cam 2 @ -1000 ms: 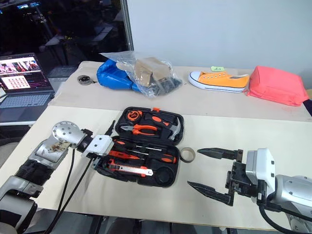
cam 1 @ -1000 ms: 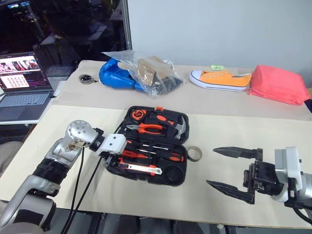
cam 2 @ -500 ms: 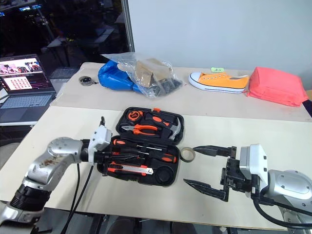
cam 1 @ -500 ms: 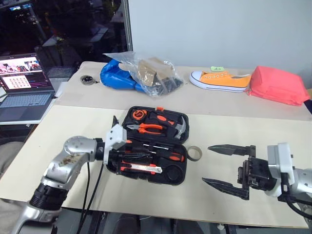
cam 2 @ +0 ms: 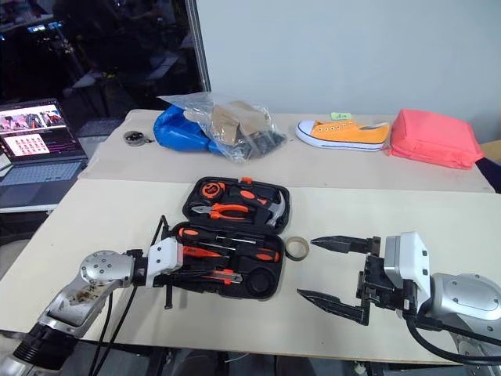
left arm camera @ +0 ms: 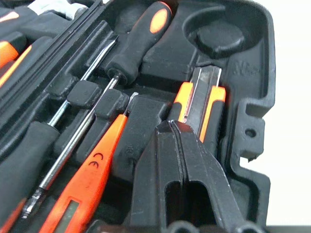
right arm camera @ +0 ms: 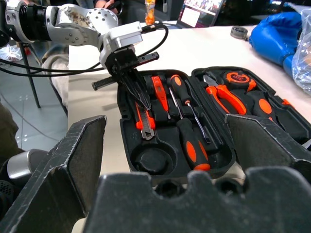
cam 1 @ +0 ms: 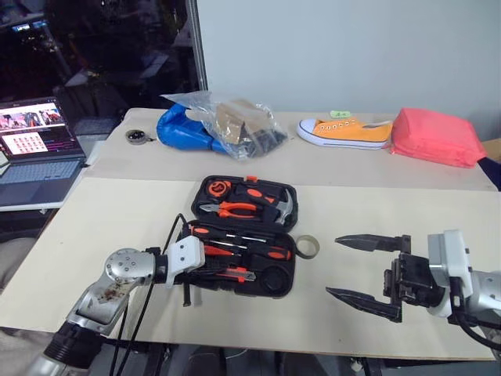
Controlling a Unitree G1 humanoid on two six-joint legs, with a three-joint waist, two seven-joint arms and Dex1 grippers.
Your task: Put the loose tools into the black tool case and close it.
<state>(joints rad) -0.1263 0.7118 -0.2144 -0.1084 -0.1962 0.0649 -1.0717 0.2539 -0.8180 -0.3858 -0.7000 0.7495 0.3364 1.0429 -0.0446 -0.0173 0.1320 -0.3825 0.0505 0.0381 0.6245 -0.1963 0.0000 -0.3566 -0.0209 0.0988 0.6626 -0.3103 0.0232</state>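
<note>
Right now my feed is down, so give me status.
Left gripper shut, tips on utility knife in open black tool case. Right gripper open, clear. Tape roll beside case.

Beige table (cam 1: 102, 211), white wall (cam 1: 352, 47), dark window (cam 1: 102, 47) left.

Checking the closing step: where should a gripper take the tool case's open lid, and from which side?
Probably by the lid at its far rim beside the orange latch, reaching over from above and hooking that edge. The lid lies flat open, hinged along the case's middle, so the far rim gives most leverage. The open right gripper is free.
</note>
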